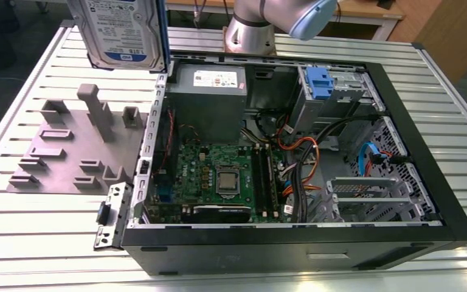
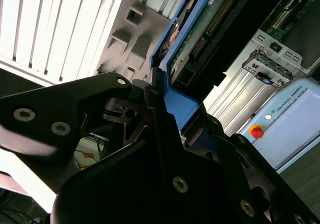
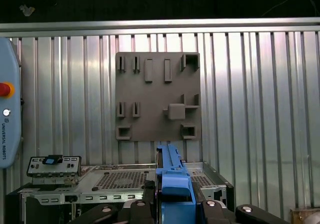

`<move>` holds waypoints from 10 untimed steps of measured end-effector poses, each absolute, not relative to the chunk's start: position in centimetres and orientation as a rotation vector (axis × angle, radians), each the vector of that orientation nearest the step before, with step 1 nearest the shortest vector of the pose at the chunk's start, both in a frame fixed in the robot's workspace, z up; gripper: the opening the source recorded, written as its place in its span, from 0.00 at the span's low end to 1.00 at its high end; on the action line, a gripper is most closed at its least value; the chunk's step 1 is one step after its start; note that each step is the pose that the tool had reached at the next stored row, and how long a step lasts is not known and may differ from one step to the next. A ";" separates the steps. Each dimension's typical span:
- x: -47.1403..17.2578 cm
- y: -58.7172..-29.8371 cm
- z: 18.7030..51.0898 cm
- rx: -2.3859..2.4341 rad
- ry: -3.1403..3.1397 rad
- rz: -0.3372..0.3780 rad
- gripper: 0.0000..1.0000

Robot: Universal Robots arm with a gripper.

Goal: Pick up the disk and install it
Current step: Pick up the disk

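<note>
We hold the disk [image 1: 121, 30] clamped by its blue rail in the gripper [image 3: 173, 201], raised above the desk [image 1: 39, 231] at the exterior view's far left, beside the open computer case [image 1: 217, 255]. We judge pickup complete. Installation calls for alignment with a drive bay.

Disk [image 1: 120, 30] upright, aloft, white-and-blue label showing, blue rail along edge

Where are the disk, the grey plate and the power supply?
Disk [image 1: 120, 27]: exterior view, on its labelled face.
Grey plate [image 3: 156, 95]: first wrist view, on its flat middle.
Power supply [image 1: 209, 112]: exterior view, on its grey side.
</note>
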State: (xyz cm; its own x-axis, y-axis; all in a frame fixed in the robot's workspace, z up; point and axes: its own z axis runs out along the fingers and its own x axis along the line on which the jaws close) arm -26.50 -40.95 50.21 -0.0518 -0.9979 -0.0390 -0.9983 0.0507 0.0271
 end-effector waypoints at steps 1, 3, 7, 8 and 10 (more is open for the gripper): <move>-26.4 -40.9 50.2 -2.156 2.270 0.073 0.36; -26.3 -40.9 50.2 -2.157 2.270 0.073 0.36; -26.0 -40.9 50.2 -2.156 2.270 0.073 0.36; -25.9 -40.9 50.2 -2.157 2.270 0.073 0.36; -25.8 -40.9 50.2 -2.157 2.270 0.073 0.36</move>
